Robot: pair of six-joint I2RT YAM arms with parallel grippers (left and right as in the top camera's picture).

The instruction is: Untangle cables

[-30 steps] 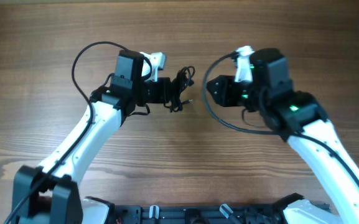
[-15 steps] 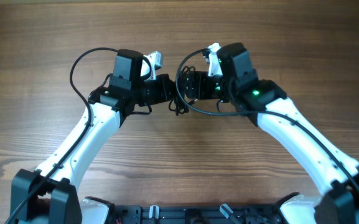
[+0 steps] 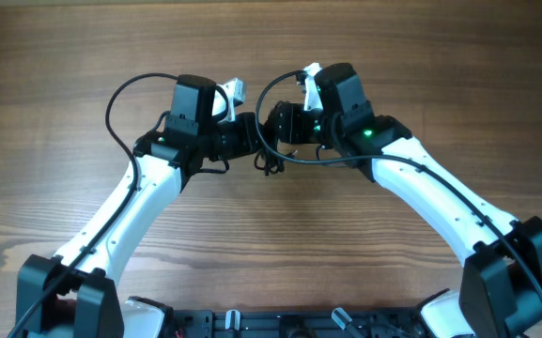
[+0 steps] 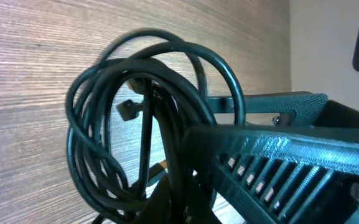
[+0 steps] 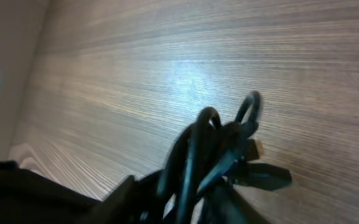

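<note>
The cables [image 3: 269, 158] are a small bundle of thin black cords hanging between my two grippers well above the wooden table. My left gripper [image 3: 255, 139] reaches in from the left and is shut on the bundle. In the left wrist view the cables [image 4: 176, 118] fan out in loops above its jaws [image 4: 179, 205]. My right gripper [image 3: 278, 127] comes in from the right and meets the same bundle. In the right wrist view the cables [image 5: 198, 149] run between its fingers, which are not yet closed on them, and a plug end [image 5: 263, 177] sticks out to the right.
Both arms' own thicker black cables [image 3: 120, 94] arc beside the wrists. A ribbed dark gripper part [image 4: 279, 155] crowds the right side of the left wrist view. Bare wooden table [image 3: 271, 38] lies all round, and the arms' bases sit at the front edge [image 3: 280, 324].
My right arm has swung left from about a hand's width away to the bundle, and its jaws are closing on the cords. The left arm has held still.
</note>
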